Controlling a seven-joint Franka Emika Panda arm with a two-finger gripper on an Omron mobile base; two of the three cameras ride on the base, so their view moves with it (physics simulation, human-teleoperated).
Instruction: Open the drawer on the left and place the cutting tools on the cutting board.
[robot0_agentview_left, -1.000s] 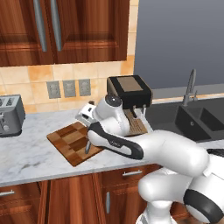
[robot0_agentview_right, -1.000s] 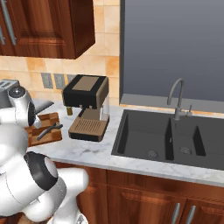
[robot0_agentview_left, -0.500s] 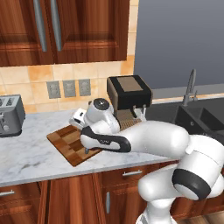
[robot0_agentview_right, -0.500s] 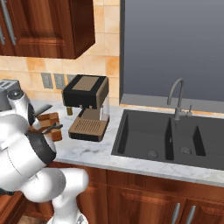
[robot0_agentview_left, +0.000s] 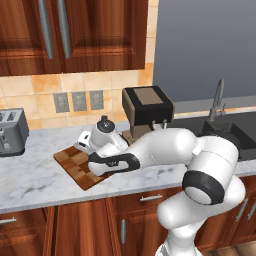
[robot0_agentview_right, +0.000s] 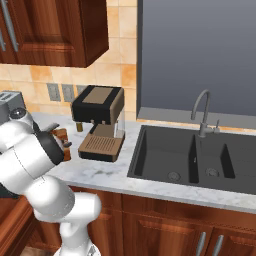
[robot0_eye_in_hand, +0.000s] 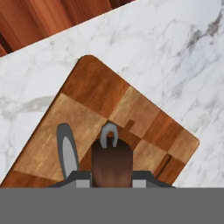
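The claw (robot0_eye_in_hand: 112, 177) is hovering low over the cutting board (robot0_eye_in_hand: 92, 94), pointing straight down at it. In the hand view a dark brown handle (robot0_eye_in_hand: 111, 164) with a small grey metal loop (robot0_eye_in_hand: 109, 133) at its end is sitting right between the claw's tips, so the claw looks to be closed on that handle, though the tips themselves are mostly cut off by the bottom of the view. Just to one side of the handle, a slim grey tool (robot0_eye_in_hand: 68, 151) is lying flat on the board's light blocks.

From the left base view, the arm (robot0_agentview_left: 165, 147) is reaching across the marble table (robot0_agentview_left: 30, 180) and its hand (robot0_agentview_left: 102, 142) is hanging over the board (robot0_agentview_left: 72, 162), hiding the claw from there. Just beyond the hand, a coffee machine (robot0_agentview_left: 147, 107) is standing against the tiled wall. Farther off to the left, a toaster (robot0_agentview_left: 11, 132) is sitting on the table. Below the table edge, a wooden drawer front (robot0_agentview_left: 142, 200) with a short silver bar handle is showing closed. Far to the right, a dark sink (robot0_agentview_right: 200, 160) with a curved tap (robot0_agentview_right: 200, 107) is set into the table.
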